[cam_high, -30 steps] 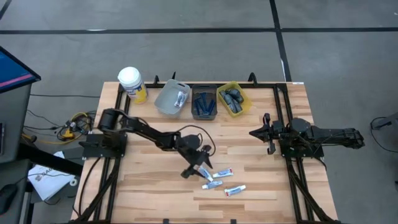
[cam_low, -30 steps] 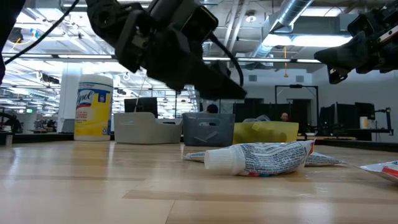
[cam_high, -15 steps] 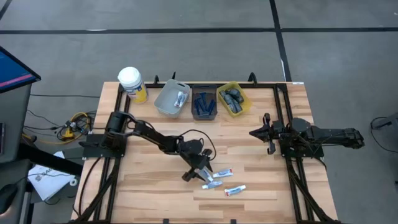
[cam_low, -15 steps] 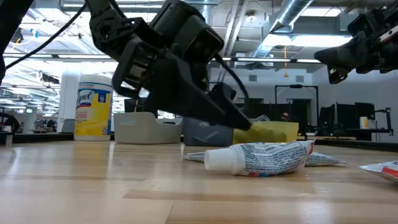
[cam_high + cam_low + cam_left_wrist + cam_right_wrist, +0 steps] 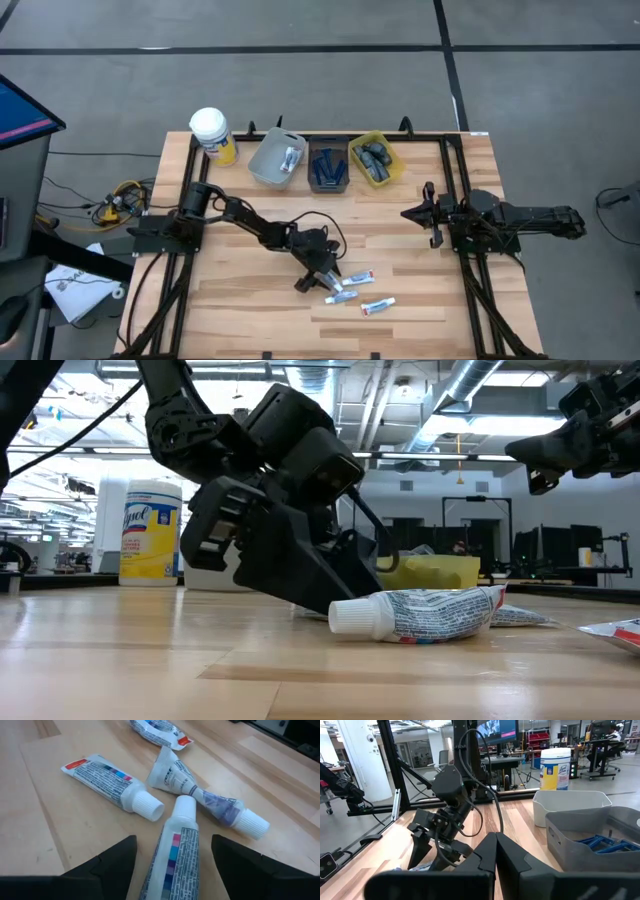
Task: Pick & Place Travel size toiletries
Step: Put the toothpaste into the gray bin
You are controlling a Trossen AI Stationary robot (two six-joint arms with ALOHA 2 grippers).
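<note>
Wooden planks make up the surface (image 5: 240, 300), and down near its front edge the left end effector (image 5: 172, 857) is right on the boards, fingers (image 5: 107, 862) spread wide on either side of a small white tube with a coloured stripe and a white cap (image 5: 175, 847). That tube lies flat between the fingers, not yet pinched. From above, the left end effector (image 5: 318, 277) sits just beside the cluster of tubes (image 5: 352, 290).

Three more small white tubes lie close by: one with a red end and white cap (image 5: 112, 785), a crumpled one with a purple twist (image 5: 205, 797) touching the straddled tube's cap, and another with a red end (image 5: 160, 732) farther off. At table height, a white capped tube (image 5: 420, 615) lies right against the dark left end effector (image 5: 300, 575).

Along the back edge stand a grey plastic bin (image 5: 276, 158), a dark bin holding blue razors (image 5: 328, 166), and a yellow bin with dark grey bottles (image 5: 374, 159); a white-lidded yellow jar (image 5: 212, 135) stands at the back left corner.

Over at the right edge, the right end effector (image 5: 432, 216) hangs well apart, fingers pressed together on nothing.
</note>
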